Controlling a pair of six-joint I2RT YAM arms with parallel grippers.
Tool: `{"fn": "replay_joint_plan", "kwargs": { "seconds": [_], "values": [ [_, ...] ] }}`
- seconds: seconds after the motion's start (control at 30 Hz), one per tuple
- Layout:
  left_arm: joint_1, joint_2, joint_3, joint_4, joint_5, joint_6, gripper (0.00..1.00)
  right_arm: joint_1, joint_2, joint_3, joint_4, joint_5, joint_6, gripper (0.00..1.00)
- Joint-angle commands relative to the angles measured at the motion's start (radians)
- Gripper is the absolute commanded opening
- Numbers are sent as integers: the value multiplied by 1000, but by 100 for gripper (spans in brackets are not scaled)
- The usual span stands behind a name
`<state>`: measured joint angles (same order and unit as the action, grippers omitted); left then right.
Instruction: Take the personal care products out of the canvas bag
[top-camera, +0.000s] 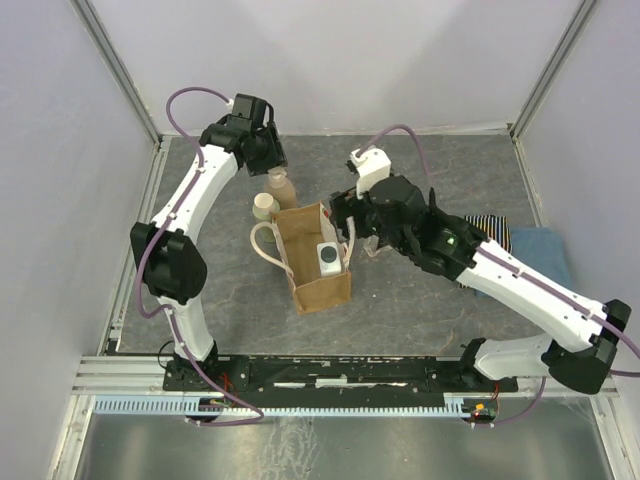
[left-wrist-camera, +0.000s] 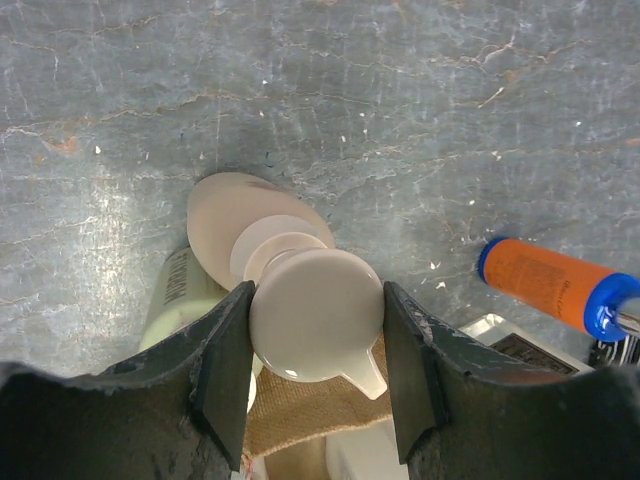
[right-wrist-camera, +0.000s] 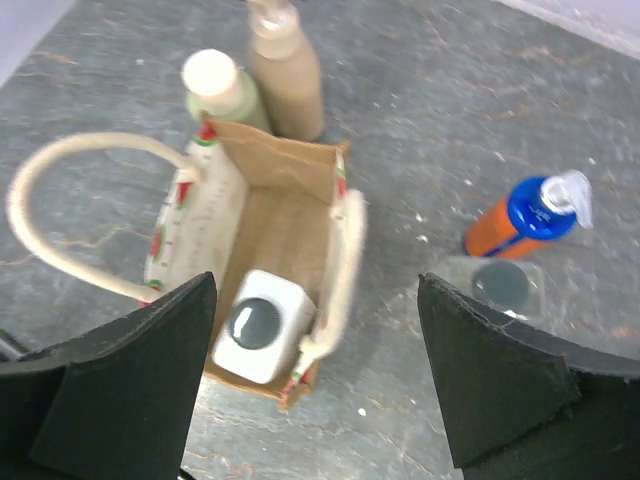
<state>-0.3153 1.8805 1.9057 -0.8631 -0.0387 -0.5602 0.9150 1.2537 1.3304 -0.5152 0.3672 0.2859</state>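
Observation:
The canvas bag (top-camera: 318, 268) stands open in the middle of the table; its tan fabric (right-wrist-camera: 285, 215) and cream loop handle (right-wrist-camera: 70, 195) show from above. Inside it stands a white square bottle with a dark round cap (right-wrist-camera: 260, 325) (top-camera: 328, 258). Behind the bag stand a beige-brown bottle (top-camera: 283, 190) (right-wrist-camera: 285, 75) and a pale green bottle with a cream lid (right-wrist-camera: 222, 88) (top-camera: 265, 207). My left gripper (left-wrist-camera: 316, 340) is shut on the beige-brown bottle's cream pump cap (left-wrist-camera: 316, 312). My right gripper (right-wrist-camera: 315, 375) hovers open above the bag's right edge, nothing between its fingers.
An orange bottle with a blue collar (right-wrist-camera: 520, 220) (left-wrist-camera: 550, 288) and a clear flat case with a dark disc (right-wrist-camera: 495, 285) sit right of the bag. A striped cloth (top-camera: 495, 230) and a blue cloth (top-camera: 545, 245) lie at the right, partly under the right arm.

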Motion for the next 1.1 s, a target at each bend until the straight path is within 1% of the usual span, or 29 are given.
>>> {"fn": "replay_joint_plan", "kwargs": {
  "seconds": [0.0,0.07,0.13,0.27,0.33,0.43,0.53,0.57,0.67,0.77,0.87,1.07],
  "values": [
    [5,-52,-21,188,-30,-10,15,54,106,123,-74,-42,-46,88],
    [5,-59,-58,200,-31,-16,18,70,153,155,-110,-69,-41,87],
    [5,-65,-88,207,-33,-17,23,78,170,149,-97,-94,-29,87],
    [5,-65,-102,199,-25,-16,34,78,236,174,-122,-171,-9,87],
    [5,-61,-96,176,-23,-23,42,78,271,180,-128,-208,10,87],
    [5,-82,-103,166,-19,-29,55,79,306,173,-143,-219,48,87],
    [5,-110,-109,157,-18,-30,62,78,318,150,-149,-207,78,87],
    [5,-120,-110,155,-16,-31,63,78,322,144,-154,-202,86,87],
    [5,-158,-128,155,-21,-50,79,78,328,115,-158,-185,113,87],
    [5,-185,-127,159,-13,-55,87,78,333,82,-156,-176,143,87],
    [5,-207,-113,155,-7,-56,90,78,347,57,-157,-163,173,87],
    [4,-247,-99,152,8,-61,90,79,412,61,-195,-159,229,83]
  ]
}}
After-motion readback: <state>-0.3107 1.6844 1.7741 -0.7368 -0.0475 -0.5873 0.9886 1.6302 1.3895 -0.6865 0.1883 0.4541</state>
